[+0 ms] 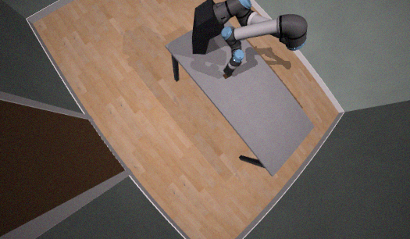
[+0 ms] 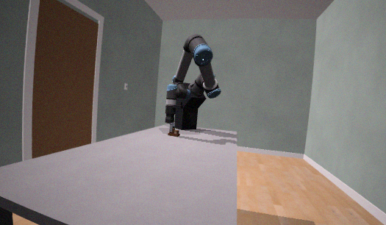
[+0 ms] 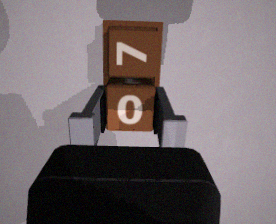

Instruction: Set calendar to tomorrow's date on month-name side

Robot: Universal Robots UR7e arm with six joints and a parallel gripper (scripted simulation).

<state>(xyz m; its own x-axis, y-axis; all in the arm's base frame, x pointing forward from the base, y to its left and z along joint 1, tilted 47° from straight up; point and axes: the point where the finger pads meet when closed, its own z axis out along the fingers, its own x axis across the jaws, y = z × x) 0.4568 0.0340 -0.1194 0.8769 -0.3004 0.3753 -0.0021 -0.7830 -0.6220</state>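
Note:
My gripper (image 3: 130,100) (image 2: 171,130) is shut on the brown cube with a white 0 (image 3: 130,120), its fingers against the left and right faces. The 0 reads upright in the wrist view. The brown tray (image 3: 160,55) (image 2: 173,135) is on the table just beyond. In it sits the other brown cube (image 3: 149,40), showing a white 7 turned a quarter turn sideways. The held cube is close beside the 7 cube. It and the fingers hide the near part of the tray, so I cannot tell whether it touches the floor. The month sides are not readable.
The grey table (image 1: 262,109) (image 2: 140,176) extends far beyond the tray. The robot's black pedestal (image 1: 205,29) (image 2: 187,115) stands close behind the tray at the table's end. The table's long edges are about equally far from the tray in the top view. Arm shadows fall around it.

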